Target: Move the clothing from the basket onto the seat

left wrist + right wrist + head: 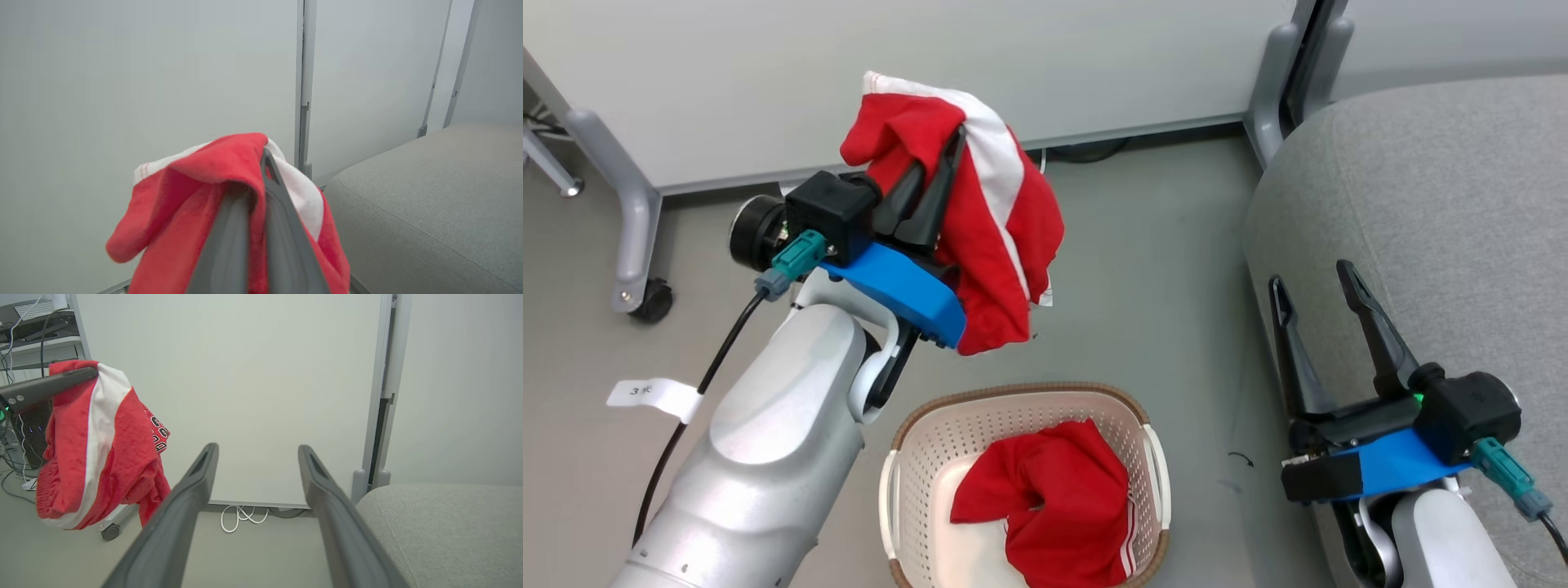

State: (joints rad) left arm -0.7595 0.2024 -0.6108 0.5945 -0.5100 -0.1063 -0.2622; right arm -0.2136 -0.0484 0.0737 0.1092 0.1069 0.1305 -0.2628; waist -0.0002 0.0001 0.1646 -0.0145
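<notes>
One red garment (996, 220) hung in the air above the basket (1013, 394), clamped between the closed fingers of the left gripper (943, 147). Its fabric was soft and crumpled, with a broad white stripe. Dark printed characters showed on one fold in the right wrist view, too small to read. A second red garment (1054, 498), with thin white stripes at one edge, lay bunched inside the basket, a cream perforated plastic tub with a brown woven-look rim and white side handles. The right gripper (1308, 272) stood with fingers apart, holding nothing, at the edge of the seat (1445, 204), a light-grey fabric cushion with rounded edges. Contact with the cushion could not be confirmed.
</notes>
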